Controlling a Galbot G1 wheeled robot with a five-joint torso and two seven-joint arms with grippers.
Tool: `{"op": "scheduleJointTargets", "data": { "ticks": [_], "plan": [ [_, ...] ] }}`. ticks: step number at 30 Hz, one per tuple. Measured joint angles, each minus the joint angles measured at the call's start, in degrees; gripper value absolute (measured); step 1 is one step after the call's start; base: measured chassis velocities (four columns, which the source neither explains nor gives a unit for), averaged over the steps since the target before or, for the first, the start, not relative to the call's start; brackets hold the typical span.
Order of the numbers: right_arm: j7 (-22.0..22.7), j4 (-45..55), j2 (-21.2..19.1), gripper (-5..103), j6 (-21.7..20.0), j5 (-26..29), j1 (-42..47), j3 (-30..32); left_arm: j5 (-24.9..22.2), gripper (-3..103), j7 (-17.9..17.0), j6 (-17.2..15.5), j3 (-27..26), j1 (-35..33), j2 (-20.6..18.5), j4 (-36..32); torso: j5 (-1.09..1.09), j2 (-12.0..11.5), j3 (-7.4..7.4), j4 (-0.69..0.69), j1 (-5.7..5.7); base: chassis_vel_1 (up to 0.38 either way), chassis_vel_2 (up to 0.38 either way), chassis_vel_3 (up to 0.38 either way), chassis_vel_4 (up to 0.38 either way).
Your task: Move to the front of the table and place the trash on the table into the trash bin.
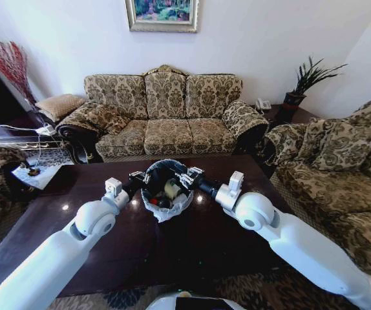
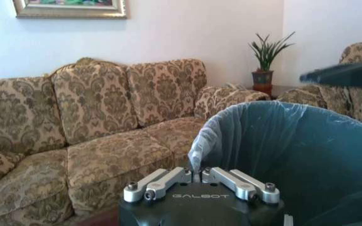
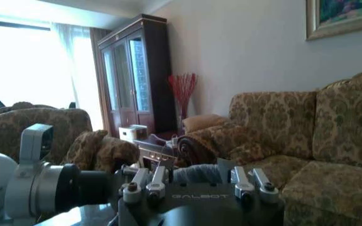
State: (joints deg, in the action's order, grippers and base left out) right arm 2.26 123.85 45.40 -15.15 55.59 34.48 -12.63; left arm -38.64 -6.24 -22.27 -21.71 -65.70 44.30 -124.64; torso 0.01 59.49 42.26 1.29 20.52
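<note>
While both arms reach over the dark wooden table [image 1: 56, 213], the left gripper [image 1: 138, 175] pinches the bag-lined rim of the trash bin [image 1: 166, 205], and the right gripper [image 1: 190, 175], fingers spread, brackets the opposite rim. Inside lie a pale cream item, a red one and a dark round one.

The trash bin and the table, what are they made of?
The trash bin looks like dark plastic, lined with a thin see-through whitish plastic bag that crinkles over its rim. The table looks like dark brown wood with a shiny polish, since small lights reflect in its top. The left gripper and right gripper sit at the bin's rim.
</note>
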Motion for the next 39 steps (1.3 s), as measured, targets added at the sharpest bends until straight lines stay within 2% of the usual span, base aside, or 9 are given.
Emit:
{"op": "scheduleJointTargets", "data": {
  "ticks": [3, 6, 10, 12, 16, 23, 27, 33, 39],
  "plan": [
    [1.19, 1.05, -0.91, 47, 0.7, -0.13, 0.8, 1.83, 0.11, 3, -0.25, 0.04, -1.04, -0.86, 0.75, 0.0, -0.01, 0.0, 0.0, 0.01, 0.0, 0.0, 0.0, 0.0, 0.0],
    [4.0, 1.72, -3.24, 63, 2.32, -2.44, 3.24, 4.63, 0.29, 3, -0.76, 0.32, -3.33, -2.3, 2.0, 0.17, -0.01, 0.0, -0.01, 0.0, -0.01, 0.0, 0.0, 0.0, 0.0],
    [6.2, 1.31, -4.18, 75, 3.2, -5.41, 5.37, 6.35, 0.99, 3, -0.77, 0.47, -4.94, -3.12, 2.53, 0.16, -0.01, 0.0, 0.0, -0.01, -0.01, 0.0, 0.0, 0.0, 0.0],
    [10.2, 0.9, -4.36, 85, 3.24, -8.2, 9.0, 9.47, 3.59, 3, -0.01, 1.22, -8.39, -4.71, 3.85, 0.15, 0.0, 0.0, 0.0, 0.0, 0.0, 0.0, 0.0, 0.0, 0.0],
    [11.61, 1.94, -4.1, 99, 1.73, -11.42, 16.69, 16.58, 5.08, 3, 0.67, 1.24, -13.47, -7.73, 6.09, -0.89, -0.02, 0.0, 0.0, 0.01, 0.0, 0.0, 0.0, 0.0, 0.0],
    [11.08, 7.2, -0.25, 100, 0.61, -16.87, 31.75, 30.01, 7.08, 3, 1.96, 2.03, -21.6, -13.66, 10.65, -4.12, -0.01, 0.01, -0.01, 0.01, -0.01, 0.0, 0.0, 0.0, 0.0],
    [9.13, 9.86, 2.28, 100, 0.89, -20.31, 40.13, 35.58, 8.18, 3, 2.12, 2.29, -22.42, -15.06, 12.56, -5.65, -0.01, 0.01, -0.01, 0.0, 0.0, 0.015, -0.004, -0.019, 0.013],
    [8.66, 11.32, 3.3, 100, 1.19, -21.55, 44.58, 37.87, 9.46, 3, 2.12, 2.3, -21.91, -15.09, 14.91, -6.8, 0.0, 0.01, -0.01, -0.01, 0.0, 0.082, -0.096, -0.106, 0.089],
    [8.79, 12.3, 3.25, 100, 1.22, -21.87, 47.0, 38.33, 11.2, 3, 2.17, 3.0, -21.27, -16.38, 19.84, -8.49, 0.0, 0.01, 0.0, 0.0, 0.01, 0.188, -0.18, -0.21, 0.217]
  ]
}}
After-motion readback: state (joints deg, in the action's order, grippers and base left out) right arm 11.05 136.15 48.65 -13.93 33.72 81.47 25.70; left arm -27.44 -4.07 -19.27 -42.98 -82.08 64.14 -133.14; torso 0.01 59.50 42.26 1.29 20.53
